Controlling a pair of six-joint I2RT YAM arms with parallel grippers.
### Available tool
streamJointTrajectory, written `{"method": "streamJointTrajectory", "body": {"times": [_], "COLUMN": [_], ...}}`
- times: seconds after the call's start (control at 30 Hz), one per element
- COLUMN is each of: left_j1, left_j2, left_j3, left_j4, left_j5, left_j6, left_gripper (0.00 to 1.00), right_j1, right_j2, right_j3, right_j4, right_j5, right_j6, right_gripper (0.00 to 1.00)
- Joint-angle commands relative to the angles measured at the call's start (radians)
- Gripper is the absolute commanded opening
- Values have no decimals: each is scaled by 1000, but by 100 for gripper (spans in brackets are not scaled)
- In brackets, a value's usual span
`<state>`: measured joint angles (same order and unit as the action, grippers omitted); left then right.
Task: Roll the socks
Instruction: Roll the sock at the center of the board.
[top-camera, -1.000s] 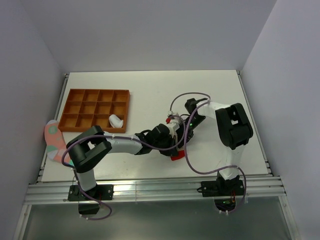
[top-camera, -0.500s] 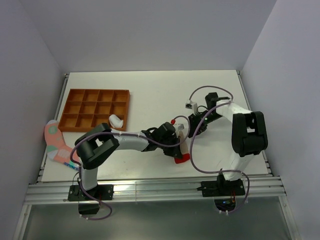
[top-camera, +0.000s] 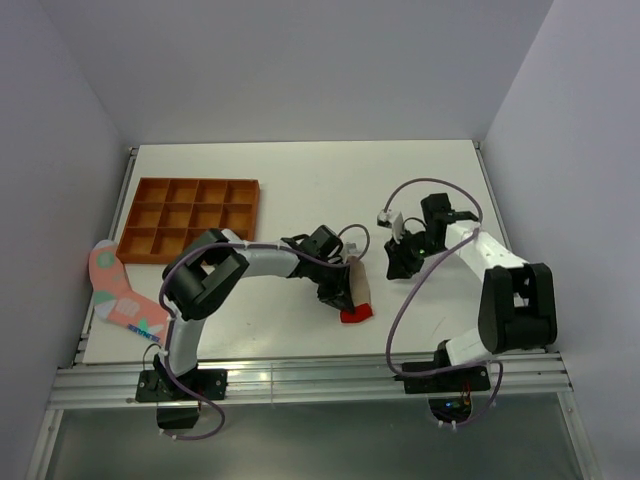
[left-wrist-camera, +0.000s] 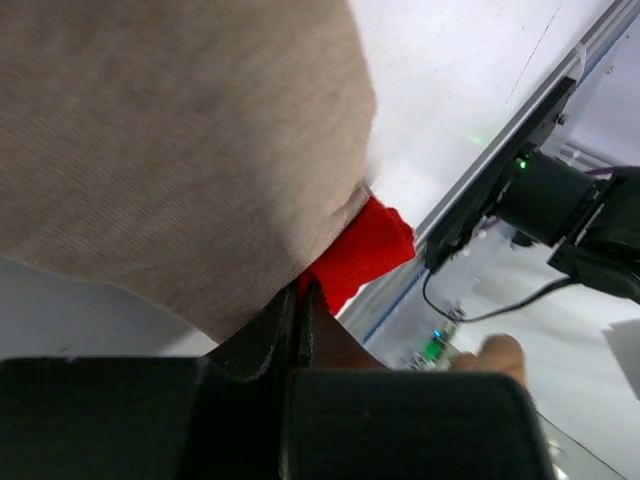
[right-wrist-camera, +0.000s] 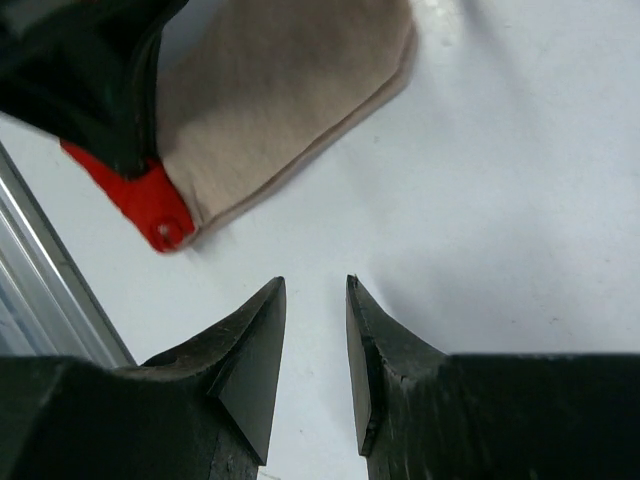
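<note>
Lying just below the middle of the top view, the beige sock (top-camera: 358, 282) covers the red sock (top-camera: 355, 315), whose tip pokes out at its lower end. Your left gripper (left-wrist-camera: 301, 300) is clamped tight on the beige sock's edge; your right gripper (right-wrist-camera: 315, 300), further right, holds nothing, fingers slightly parted.

The tray (top-camera: 190, 181) sat on the table (top-camera: 330, 180) at rear left. A lone sock (top-camera: 118, 295) overhung the left edge, before the tray. At front centre, the top sock (top-camera: 359, 279) lay on the bottom sock (top-camera: 355, 315), whose end protruded frontward. The left gripper (left-wrist-camera: 301, 300) pinched the top sock from the left. The right gripper (top-camera: 398, 262) hung to the right, apart.
</note>
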<state>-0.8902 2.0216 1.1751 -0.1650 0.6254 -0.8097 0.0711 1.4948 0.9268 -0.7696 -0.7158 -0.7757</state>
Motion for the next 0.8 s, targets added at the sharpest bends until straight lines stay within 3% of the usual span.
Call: {"method": "streamJointTrajectory", "body": {"times": [0.0, 0.37, 0.77], "left_j1": [27, 69, 142], "left_j2": [80, 111, 43], "left_j3": [-17, 83, 23], "left_j4": [-234, -485, -587], "left_j5": [-32, -85, -199], "left_j6": [66, 106, 95], "left_gripper": [0, 0, 0], "right_j1": [53, 349, 625], "right_j2": [-100, -350, -298], "right_j3": [-61, -252, -224], "right_j4": [50, 211, 292], "right_j5": [27, 144, 185], "right_j6": [-102, -157, -155], "right_gripper": [38, 45, 45]}}
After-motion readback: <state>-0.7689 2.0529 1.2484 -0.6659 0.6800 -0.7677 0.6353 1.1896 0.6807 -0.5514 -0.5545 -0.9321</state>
